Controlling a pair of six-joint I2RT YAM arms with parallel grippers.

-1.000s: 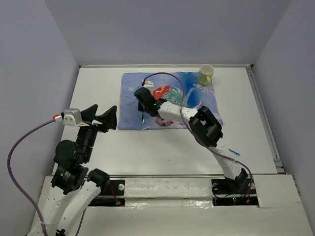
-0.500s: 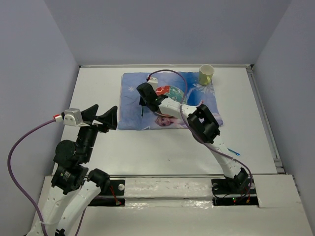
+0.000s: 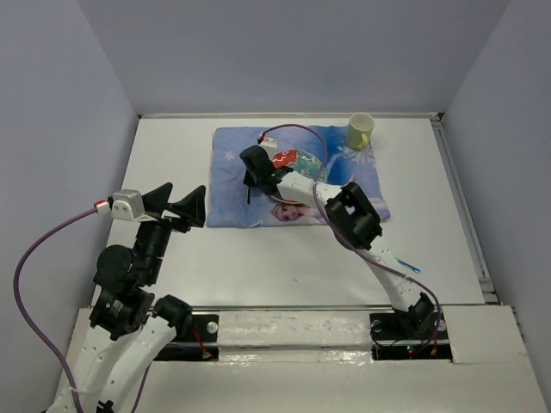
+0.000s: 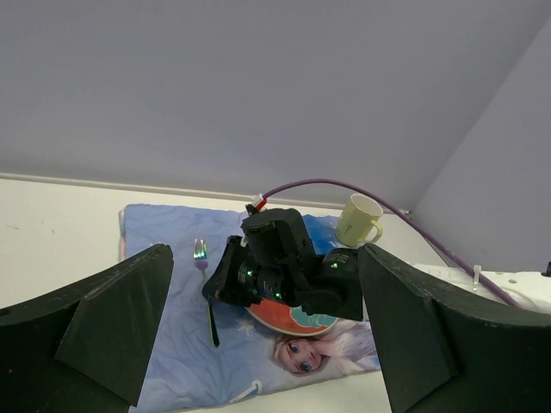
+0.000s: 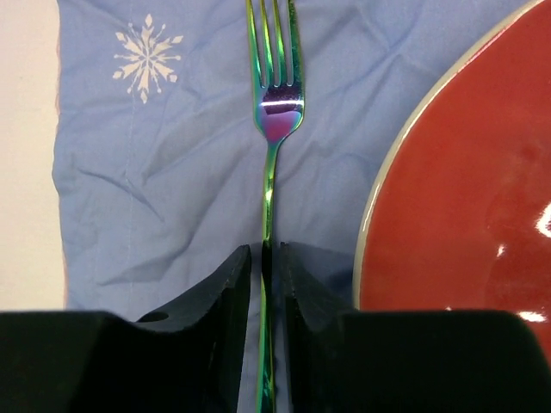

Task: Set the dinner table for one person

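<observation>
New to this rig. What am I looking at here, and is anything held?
Two robot arms, the left arm and the right arm, are bolted at the near edge of a white table. One view looks down from above and behind; the other two come from wrist cameras. A blue placemat carries a plate, a fork to its left, and a yellow mug at the far right corner. The left jaws are wide open and empty. The right jaws flank the flat-lying fork's handle; whether they grip it is unclear.
</observation>
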